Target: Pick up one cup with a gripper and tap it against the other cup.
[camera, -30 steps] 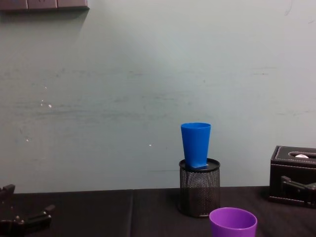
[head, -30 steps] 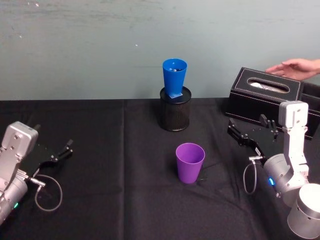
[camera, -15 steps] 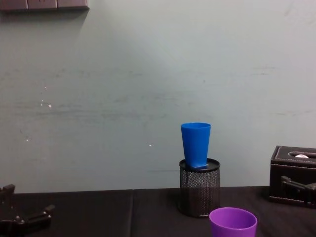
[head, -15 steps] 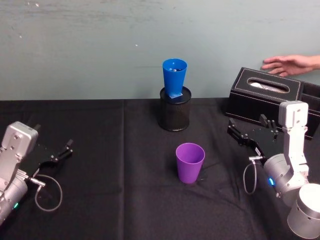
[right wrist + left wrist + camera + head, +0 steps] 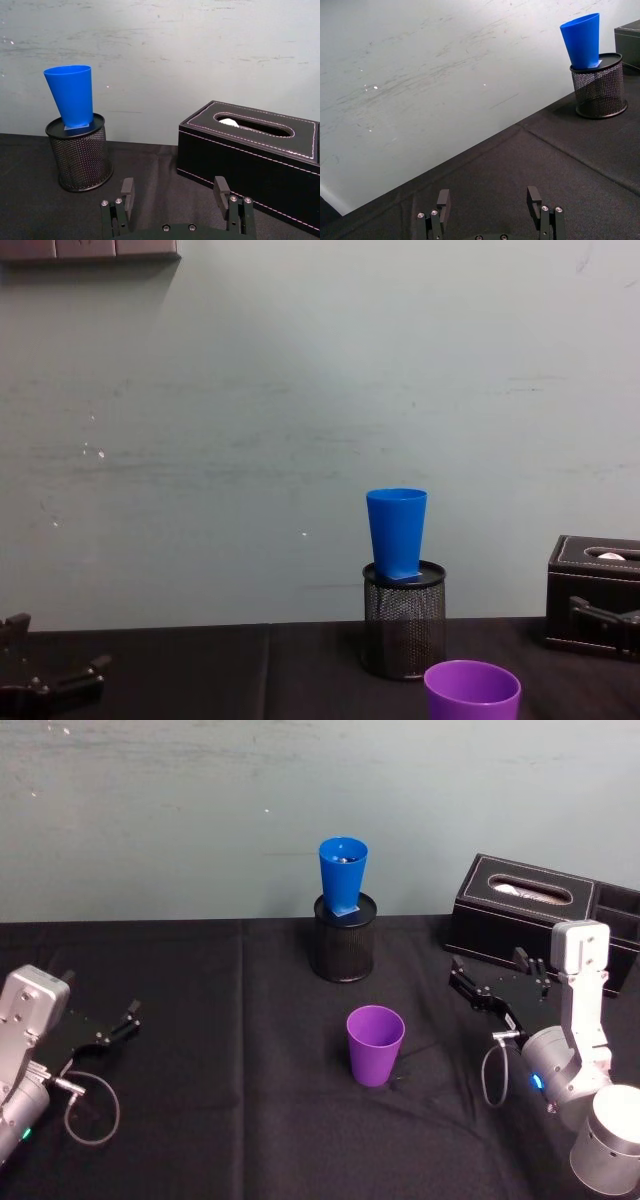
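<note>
The purple cup (image 5: 375, 1045) stands upright on the black tablecloth at the middle front; its rim also shows in the chest view (image 5: 472, 690). The blue cup (image 5: 342, 875) sits slightly tilted on top of a black mesh pen holder (image 5: 343, 948) behind it, also seen as the blue cup (image 5: 71, 95) (image 5: 582, 39) (image 5: 396, 532). My right gripper (image 5: 487, 972) hovers open above the table to the right of the purple cup, a hand's width away; its fingers (image 5: 127, 188) hold nothing. My left gripper (image 5: 100, 995) hovers open at the far left, its fingers (image 5: 443, 199) holding nothing.
A black leather tissue box (image 5: 520, 910) stands at the back right, just behind my right gripper, and shows close in the right wrist view (image 5: 250, 150). A pale wall runs behind the table. Bare black cloth lies between the purple cup and each gripper.
The person's hand above the tissue box has drawn away out of view. The head view has shifted slightly. Cups and grippers keep their places.
</note>
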Tool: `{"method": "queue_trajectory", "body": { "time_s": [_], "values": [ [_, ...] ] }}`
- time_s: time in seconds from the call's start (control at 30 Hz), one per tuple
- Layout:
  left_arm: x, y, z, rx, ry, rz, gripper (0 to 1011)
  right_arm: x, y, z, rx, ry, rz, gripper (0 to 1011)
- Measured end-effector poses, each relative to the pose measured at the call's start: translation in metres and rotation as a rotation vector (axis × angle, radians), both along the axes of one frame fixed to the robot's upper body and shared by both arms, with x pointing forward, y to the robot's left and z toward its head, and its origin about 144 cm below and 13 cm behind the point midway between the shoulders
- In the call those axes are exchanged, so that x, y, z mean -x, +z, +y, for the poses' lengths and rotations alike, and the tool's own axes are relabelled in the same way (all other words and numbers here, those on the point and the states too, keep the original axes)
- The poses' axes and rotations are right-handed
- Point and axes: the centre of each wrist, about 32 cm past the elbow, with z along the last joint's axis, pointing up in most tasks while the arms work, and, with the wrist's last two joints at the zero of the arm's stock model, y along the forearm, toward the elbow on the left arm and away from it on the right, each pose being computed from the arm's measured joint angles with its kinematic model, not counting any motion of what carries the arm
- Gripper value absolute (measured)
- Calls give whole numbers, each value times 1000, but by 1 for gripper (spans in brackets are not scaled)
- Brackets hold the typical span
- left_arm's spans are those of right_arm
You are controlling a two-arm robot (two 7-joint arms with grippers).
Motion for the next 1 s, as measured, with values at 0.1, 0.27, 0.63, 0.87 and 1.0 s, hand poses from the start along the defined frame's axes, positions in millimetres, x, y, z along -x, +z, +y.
{"method": "queue_trajectory", "body": {
  "time_s": [0.1,0.27,0.63,0.87,1.0],
  "values": [
    [0,0,0,0,0,0,1000,0,0,0,0,0,0,1002],
    [0,0,0,0,0,0,1000,0,0,0,0,0,0,1002],
    [0,0,0,0,0,0,1000,0,0,0,0,0,0,1002],
    [0,0,0,0,0,0,1000,0,0,0,0,0,0,1002],
    [0,0,0,0,0,0,1000,0,0,0,0,0,0,1002]
  ]
}}
